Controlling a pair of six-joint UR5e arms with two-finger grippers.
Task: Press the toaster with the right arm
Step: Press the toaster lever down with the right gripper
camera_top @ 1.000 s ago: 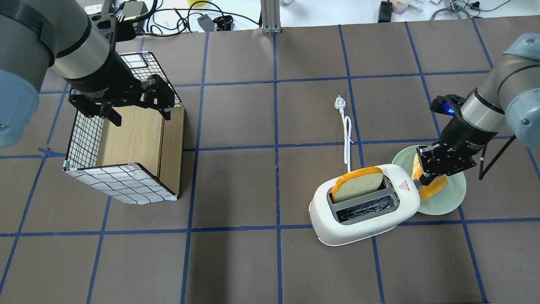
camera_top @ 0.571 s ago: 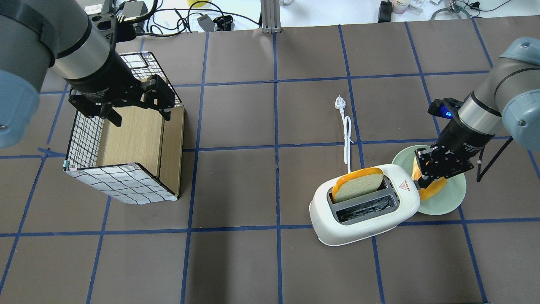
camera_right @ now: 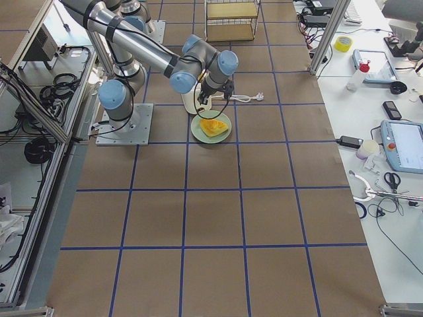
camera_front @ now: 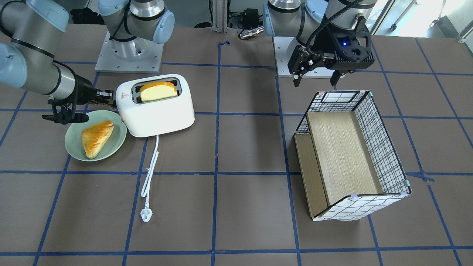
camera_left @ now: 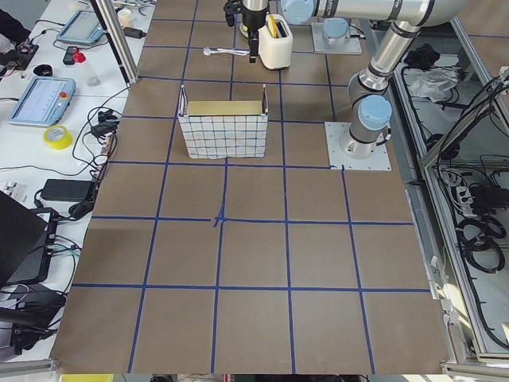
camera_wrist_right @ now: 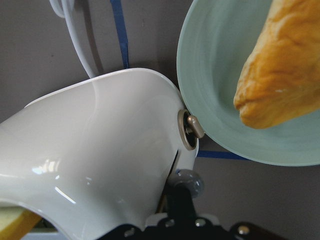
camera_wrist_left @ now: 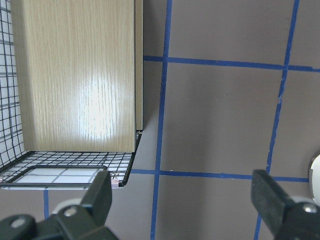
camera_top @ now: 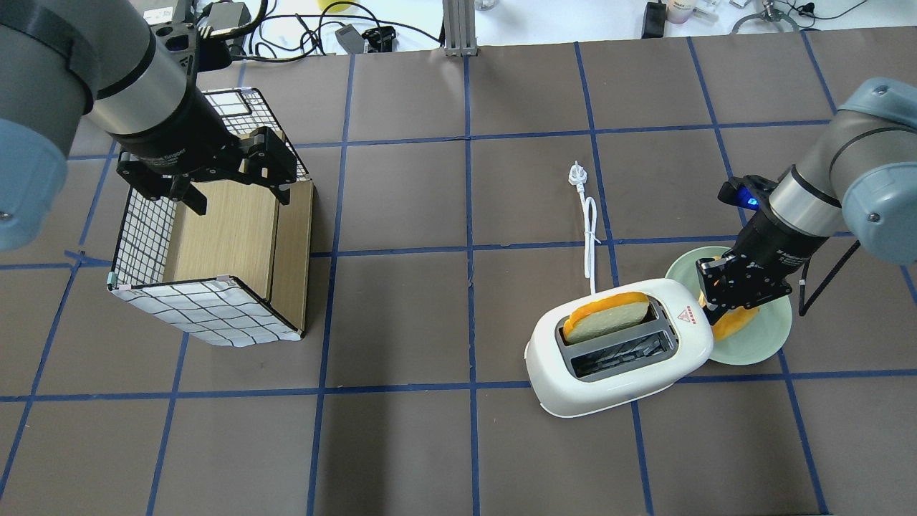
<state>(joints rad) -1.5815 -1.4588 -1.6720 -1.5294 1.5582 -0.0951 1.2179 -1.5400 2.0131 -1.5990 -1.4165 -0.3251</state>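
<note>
The bread slice [camera_top: 607, 320] still stands tall out of the far slot of the toaster [camera_top: 616, 362], and its crust edge and a strip of crumb show above the rim. Over the same second the right gripper [camera_top: 709, 309] has slid lower along the toaster's 3 o'clock end. Its fingers look closed together and hold nothing; they serve as a blunt pusher. In the right wrist view the tip sits right at the lever [camera_wrist_right: 188, 183], just below the small dial [camera_wrist_right: 191, 126]. Taken together, the press seems to be under way, though whether the carriage has latched cannot be told. The toaster itself has not shifted. It lies at about 4 o'clock on the table in the overhead view, with its cord [camera_top: 589, 236] trailing to 12 o'clock. The green plate [camera_top: 774, 347] with a pastry [camera_front: 97, 137] touches it at 3 o'clock. The left gripper [camera_top: 240, 199] hangs wide open and empty above the wire basket [camera_top: 204, 312] at 9 o'clock, taking no part.
</note>
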